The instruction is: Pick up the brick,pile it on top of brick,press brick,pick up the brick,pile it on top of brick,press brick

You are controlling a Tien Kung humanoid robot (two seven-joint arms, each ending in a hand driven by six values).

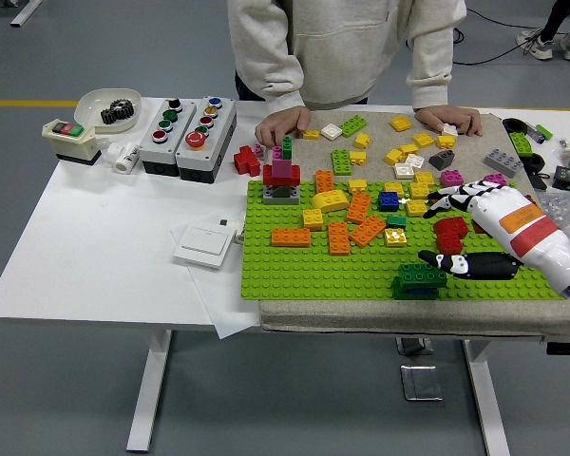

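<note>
A: Red brick [450, 231], under the open right hand [467, 233], resting on the green baseplate [304, 271] toward its right end.

B: Thumb [465, 265] on the near side, fingers [448, 198] on the far side, not clamped on it. And the stack?

A: Dark green brick [421, 275] on a blue one [410, 291], at the plate's near edge, just left of that thumb. Close, but touching? Can't tell.

B: Elsewhere on the plate?

A: Orange bricks [339, 237], yellow ones [330, 200], and a small red-and-magenta tower [282, 178] at the far left corner.

B: The person?

A: At the far side, left-of-frame hand [283, 124] and the other hand [448, 121] resting on the mat [408, 318] among loose bricks. Button boxes [187, 136] sit left on the table [95, 247].
</note>
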